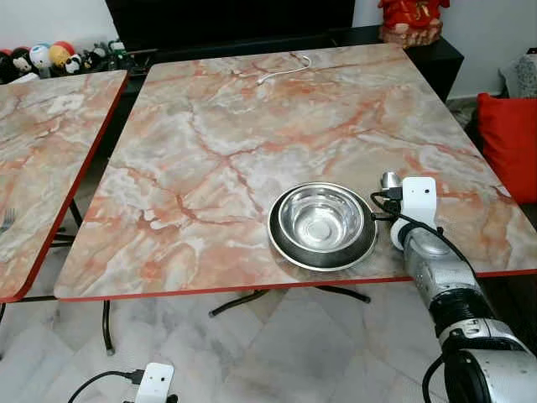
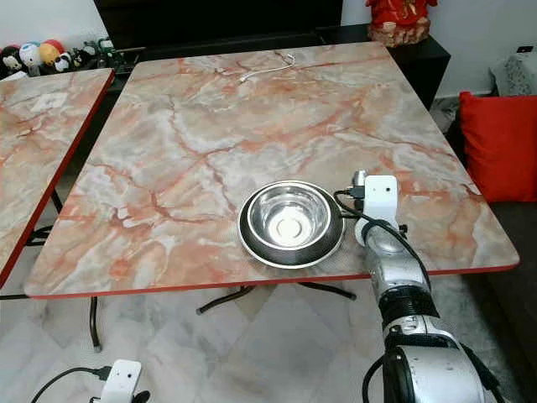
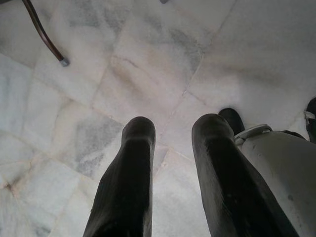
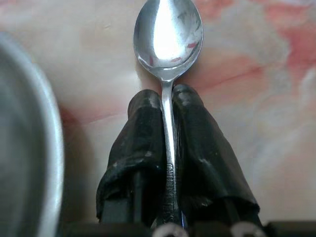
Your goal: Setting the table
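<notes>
A steel bowl [image 1: 321, 220] sits inside a dark-rimmed steel plate [image 1: 285, 245] near the front edge of the marble table [image 1: 252, 126]. My right gripper [image 4: 167, 101] is just right of the plate, low over the tabletop, shut on the handle of a steel spoon [image 4: 168, 34]. The spoon's bowl [image 1: 389, 180] points away from me, beside the plate. In the left wrist view, my left gripper [image 3: 173, 131] hangs over the marble floor with its fingers apart and nothing between them.
A second marble table [image 1: 42, 143] stands to the left. A white cable [image 1: 285, 69] lies at the far end of the main table. A red cushion [image 1: 509, 138] is at the right, toys [image 1: 50, 57] at the back left, and a table leg [image 3: 44, 34] beneath.
</notes>
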`<state>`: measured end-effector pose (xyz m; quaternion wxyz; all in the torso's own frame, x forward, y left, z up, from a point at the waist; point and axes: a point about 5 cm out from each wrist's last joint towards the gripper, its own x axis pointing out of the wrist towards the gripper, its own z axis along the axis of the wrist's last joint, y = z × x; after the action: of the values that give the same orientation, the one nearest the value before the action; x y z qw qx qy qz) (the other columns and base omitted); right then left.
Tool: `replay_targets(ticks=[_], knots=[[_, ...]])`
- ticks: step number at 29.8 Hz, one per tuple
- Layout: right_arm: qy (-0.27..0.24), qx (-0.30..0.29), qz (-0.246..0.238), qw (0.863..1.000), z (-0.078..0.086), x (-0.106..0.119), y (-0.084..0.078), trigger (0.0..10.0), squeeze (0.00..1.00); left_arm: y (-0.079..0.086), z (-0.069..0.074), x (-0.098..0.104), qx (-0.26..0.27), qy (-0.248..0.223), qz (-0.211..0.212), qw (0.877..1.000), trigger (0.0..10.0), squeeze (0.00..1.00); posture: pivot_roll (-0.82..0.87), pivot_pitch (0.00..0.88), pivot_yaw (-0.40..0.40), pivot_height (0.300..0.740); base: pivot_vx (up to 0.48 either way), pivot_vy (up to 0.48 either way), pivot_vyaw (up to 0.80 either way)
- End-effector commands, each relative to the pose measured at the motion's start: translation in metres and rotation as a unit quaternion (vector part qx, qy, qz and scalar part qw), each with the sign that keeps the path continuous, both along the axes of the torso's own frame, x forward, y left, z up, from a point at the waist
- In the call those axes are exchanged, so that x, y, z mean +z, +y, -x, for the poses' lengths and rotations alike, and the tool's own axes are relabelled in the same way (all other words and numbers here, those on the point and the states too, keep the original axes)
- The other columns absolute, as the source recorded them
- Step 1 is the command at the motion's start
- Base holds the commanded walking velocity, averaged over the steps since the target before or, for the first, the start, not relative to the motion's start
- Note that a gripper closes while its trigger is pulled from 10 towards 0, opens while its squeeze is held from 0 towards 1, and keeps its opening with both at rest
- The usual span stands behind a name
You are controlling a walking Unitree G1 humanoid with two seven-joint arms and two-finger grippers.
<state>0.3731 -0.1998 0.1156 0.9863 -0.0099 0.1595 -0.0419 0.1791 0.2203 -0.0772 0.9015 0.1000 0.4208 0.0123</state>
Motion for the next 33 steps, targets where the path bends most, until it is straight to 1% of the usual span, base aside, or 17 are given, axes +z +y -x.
replay_targets(ticks=[1,5,15,16,17,18,19,20,21,23,24,31,32,33], knots=[[-0.006,0.002,-0.007,1.0,0.0001,0.0008,0.002,10.0,0.0,0.0058,0.0065,-0.002,0.003,0.011,-0.005,1.0,10.0,0.0,-0.14,0.1,0.089,0.74,0.0,0.0,0.0],[-0.003,0.003,-0.017,1.0,0.0005,-0.001,0.003,10.0,0.0,0.0062,0.006,-0.0017,0.003,0.011,-0.006,1.0,10.0,0.0,-0.13,0.107,0.088,0.74,0.0,0.0,0.0],[-0.006,-0.006,-0.011,1.0,-0.0004,0.0011,-0.0015,10.0,0.0,0.0057,0.0076,-0.0026,0.004,0.013,-0.005,1.0,10.0,0.0,-0.13,0.11,0.088,0.74,0.0,0.0,0.0],[-0.006,-0.006,-0.012,1.0,-0.0006,0.0013,-0.0015,10.0,0.14,0.0058,0.0076,-0.0026,0.004,0.013,-0.005,1.0,10.0,0.0,-0.13,0.11,0.088,0.74,0.0,0.0,0.0],[-0.006,-0.006,-0.013,1.0,-0.0006,0.0012,-0.0014,10.0,0.36,0.0059,0.0077,-0.0025,0.005,0.013,-0.005,1.0,10.0,0.0,-0.13,0.109,0.088,0.74,0.0,0.0,0.0],[-0.005,-0.006,-0.013,1.0,-0.0006,0.0008,-0.0012,10.0,0.38,0.0058,0.0077,-0.0025,0.005,0.013,-0.006,1.0,10.0,0.0,-0.13,0.109,0.088,0.74,0.0,0.0,0.0],[-0.005,-0.006,-0.013,1.0,-0.0006,0.0007,-0.0011,10.0,0.38,0.0058,0.0076,-0.0025,0.005,0.013,-0.006,1.0,10.0,0.0,-0.13,0.108,0.088,0.74,0.0,0.0,0.0],[-0.004,-0.006,-0.013,1.0,-0.0007,0.0006,-0.001,10.0,0.35,0.0058,0.0073,-0.0024,0.005,0.013,-0.006,1.0,10.0,0.0,-0.13,0.109,0.088,0.74,0.0,0.0,0.0],[-0.004,-0.006,-0.013,1.0,-0.0007,0.0006,-0.0009,10.0,0.35,0.0058,0.0071,-0.0023,0.005,0.012,-0.006,1.0,10.0,0.0,-0.13,0.109,0.088,0.74,0.0,0.0,0.0],[-0.003,-0.006,-0.013,1.0,-0.0007,0.0003,-0.0002,10.0,0.24,0.0061,0.0068,-0.0021,0.005,0.012,-0.006,1.0,10.0,0.0,-0.13,0.109,0.089,0.74,0.0,0.0,0.0],[-0.003,-0.006,-0.012,1.0,-0.0008,0.0002,0.0003,10.0,0.0,0.0062,0.0068,-0.0021,0.006,0.012,-0.006,1.0,10.0,0.0,-0.13,0.109,0.089,0.74,0.0,0.0,0.0],[-0.003,-0.004,-0.011,1.0,-0.0011,0.0002,0.0013,10.0,0.0,0.0065,0.0068,-0.0021,0.006,0.013,-0.006,1.0,10.0,0.0,-0.12,0.109,0.089,0.74,0.0,0.0,0.0],[-0.003,-0.003,-0.01,1.0,-0.0012,0.0001,0.0016,10.0,0.32,0.0067,0.0069,-0.0021,0.006,0.013,-0.006,1.0,10.0,0.0,-0.12,0.109,0.089,0.74,0.0,0.0,0.0],[-0.003,-0.003,-0.01,1.0,-0.0012,0.0001,0.0016,10.0,0.36,0.0067,0.0069,-0.0021,0.006,0.013,-0.006,1.0,10.0,0.0,-0.12,0.11,0.089,0.74,0.0,0.0,0.0]])
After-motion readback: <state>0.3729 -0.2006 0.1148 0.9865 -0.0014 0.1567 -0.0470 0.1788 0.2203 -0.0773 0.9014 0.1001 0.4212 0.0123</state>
